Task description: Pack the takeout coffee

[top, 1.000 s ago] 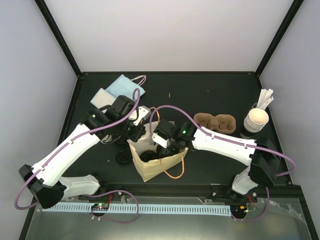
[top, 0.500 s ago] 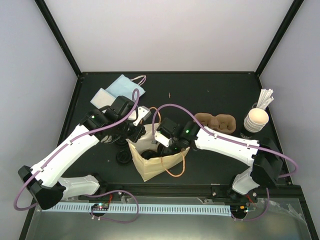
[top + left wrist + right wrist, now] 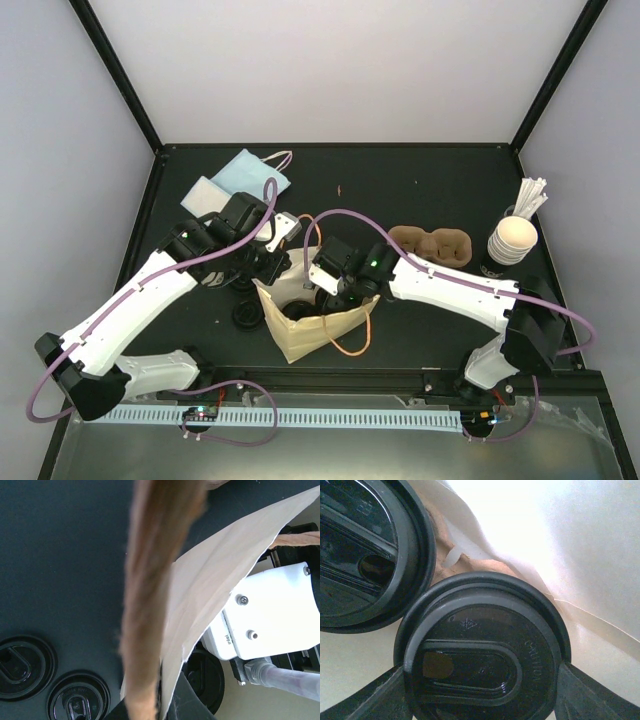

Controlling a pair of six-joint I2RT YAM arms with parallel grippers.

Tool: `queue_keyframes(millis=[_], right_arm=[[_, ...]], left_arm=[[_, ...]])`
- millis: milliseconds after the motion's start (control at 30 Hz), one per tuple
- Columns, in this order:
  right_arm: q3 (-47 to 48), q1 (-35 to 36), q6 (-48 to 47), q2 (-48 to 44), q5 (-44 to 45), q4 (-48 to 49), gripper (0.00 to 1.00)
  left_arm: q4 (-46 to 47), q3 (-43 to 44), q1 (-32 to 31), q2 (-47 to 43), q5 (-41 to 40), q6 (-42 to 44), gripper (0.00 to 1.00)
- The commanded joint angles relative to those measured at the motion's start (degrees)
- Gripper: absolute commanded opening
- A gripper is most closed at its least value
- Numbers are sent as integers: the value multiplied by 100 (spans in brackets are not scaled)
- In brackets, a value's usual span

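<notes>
A tan paper bag (image 3: 320,338) stands open at the table's near middle. My left gripper (image 3: 272,262) is shut on the bag's left rim (image 3: 215,565), with the brown handle (image 3: 150,580) blurred in front of the lens. My right gripper (image 3: 337,293) reaches down inside the bag. In the right wrist view its two fingers (image 3: 390,695) press on either side of the takeout coffee (image 3: 485,655), of which only the black lid shows. A second black-lidded cup (image 3: 365,545) stands beside it, with brown pulp between them.
Two loose black lids (image 3: 247,315) lie left of the bag. A brown pulp carrier (image 3: 430,245) sits to the right. A stack of cups with white sticks (image 3: 512,238) is at the far right. A pale blue pouch (image 3: 248,172) and a white napkin (image 3: 205,192) lie at the back left.
The right arm has shifted a little to the right. The left gripper keeps the bag's rim where it was.
</notes>
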Motion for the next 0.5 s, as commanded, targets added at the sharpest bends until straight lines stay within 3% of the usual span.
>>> queue_keyframes(millis=[0, 467], right_arm=[[-329, -22, -189, 318, 517, -1313, 54], [-584, 45, -532, 293, 904, -1649, 55]], left_arm=[[-26, -6, 38, -102, -91, -31, 2], [-38, 29, 42, -68, -94, -41, 2]])
